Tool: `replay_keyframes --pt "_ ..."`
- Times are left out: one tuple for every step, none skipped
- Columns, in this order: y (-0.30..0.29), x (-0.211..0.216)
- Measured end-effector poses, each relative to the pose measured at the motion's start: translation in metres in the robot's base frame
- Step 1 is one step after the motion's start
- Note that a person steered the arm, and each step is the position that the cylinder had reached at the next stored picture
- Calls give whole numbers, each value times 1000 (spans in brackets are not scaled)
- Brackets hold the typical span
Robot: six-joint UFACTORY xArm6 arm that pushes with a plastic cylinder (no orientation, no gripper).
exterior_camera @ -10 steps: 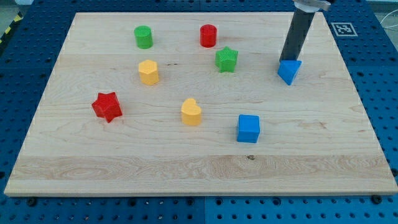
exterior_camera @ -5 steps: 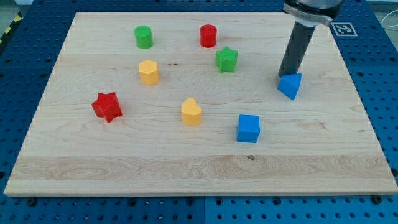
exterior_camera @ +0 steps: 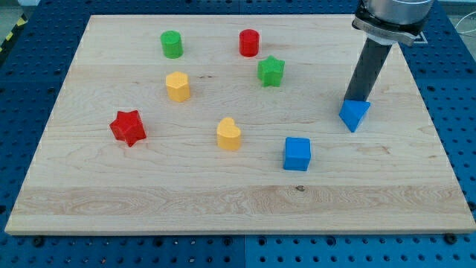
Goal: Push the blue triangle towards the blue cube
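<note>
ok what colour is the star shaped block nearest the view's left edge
Red: the red star, clearest in the camera view.

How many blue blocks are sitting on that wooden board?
2. The blue triangle sits toward the view's right, with my tip touching its top edge. The blue cube lies below and left of it, nearer the view's bottom. Nothing seems hidden.

A pale wooden board [exterior_camera: 223, 201] carries eight blocks. Near its top edge sit a green cylinder [exterior_camera: 172, 44], red cylinder [exterior_camera: 249, 42], green star [exterior_camera: 271, 71] and yellow hexagon [exterior_camera: 178, 86]. Toward the left edge lies a red star [exterior_camera: 128, 127]; mid-board a yellow heart [exterior_camera: 229, 135] and blue cube [exterior_camera: 297, 154]; nearer the right edge a blue triangle [exterior_camera: 355, 115].
</note>
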State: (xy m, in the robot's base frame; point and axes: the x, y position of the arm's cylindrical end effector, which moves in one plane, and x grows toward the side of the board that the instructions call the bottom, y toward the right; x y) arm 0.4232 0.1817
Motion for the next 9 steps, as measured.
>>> replay_keyframes --pt "0 9" --pt "0 20" --pt "0 23" --pt "3 35" --pt "3 36" --pt "3 37" --pt "2 48" --pt "2 58" --pt "5 68"
